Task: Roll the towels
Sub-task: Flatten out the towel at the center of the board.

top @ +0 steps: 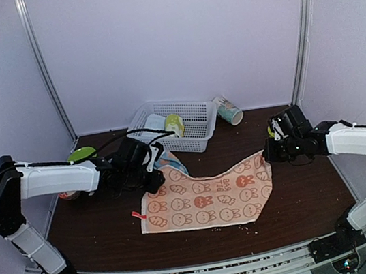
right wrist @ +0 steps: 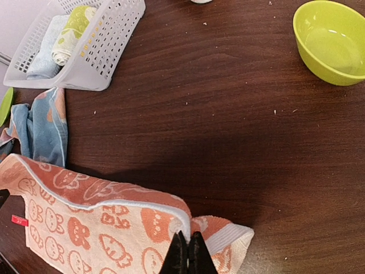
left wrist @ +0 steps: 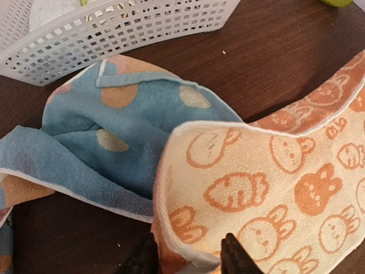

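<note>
The spread towel (top: 206, 199) lies on the desk (top: 94, 233), the bunched towel (top: 173, 162) at its rear-left corner. The basket (top: 200, 134) stands behind.

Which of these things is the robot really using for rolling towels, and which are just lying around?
For the job: peach bunny towel, blue spotted towel, white basket.
Just lying about: pale rolled towel, yellow-green rolled towel, green bowl, patterned cup.

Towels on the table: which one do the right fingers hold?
The peach-orange towel with rabbit prints, pinched at its corner by the right fingers. The blue spotted towel lies crumpled beside the basket.
</note>
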Controlling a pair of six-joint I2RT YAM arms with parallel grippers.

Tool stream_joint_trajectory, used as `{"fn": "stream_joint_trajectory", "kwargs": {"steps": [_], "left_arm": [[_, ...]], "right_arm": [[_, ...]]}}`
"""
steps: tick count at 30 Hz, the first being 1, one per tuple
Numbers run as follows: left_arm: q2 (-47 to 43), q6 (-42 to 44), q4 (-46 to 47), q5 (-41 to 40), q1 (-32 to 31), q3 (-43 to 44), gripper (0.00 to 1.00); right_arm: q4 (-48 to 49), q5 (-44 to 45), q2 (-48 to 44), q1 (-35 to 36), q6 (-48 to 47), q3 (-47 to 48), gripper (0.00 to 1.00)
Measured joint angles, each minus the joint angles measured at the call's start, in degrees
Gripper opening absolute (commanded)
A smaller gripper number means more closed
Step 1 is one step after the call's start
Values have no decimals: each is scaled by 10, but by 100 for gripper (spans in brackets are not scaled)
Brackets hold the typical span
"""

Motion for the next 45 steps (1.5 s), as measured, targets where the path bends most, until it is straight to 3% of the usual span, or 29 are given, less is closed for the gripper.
{"fn": "stream_joint_trajectory", "kwargs": {"steps": [5, 19, 28, 36, 45], "left_arm": [[18, -1, -9, -16, 7, 21, 55], [59, -22, -61, -45, 48, 58, 55], [63, -79, -55, 46, 139, 58, 56], [105, -97, -44, 115, 156, 74, 55], [146, -96, -44, 139, 175, 121, 54]], "right_arm": [[-5, -5, 3, 0, -5, 7, 0], [-13, -17, 10, 0, -5, 7, 0], [-12, -28, 11, 0, -8, 7, 0], [-8, -38, 23, 0, -9, 7, 0], [-7, -46, 30, 0, -11, 7, 0]]}}
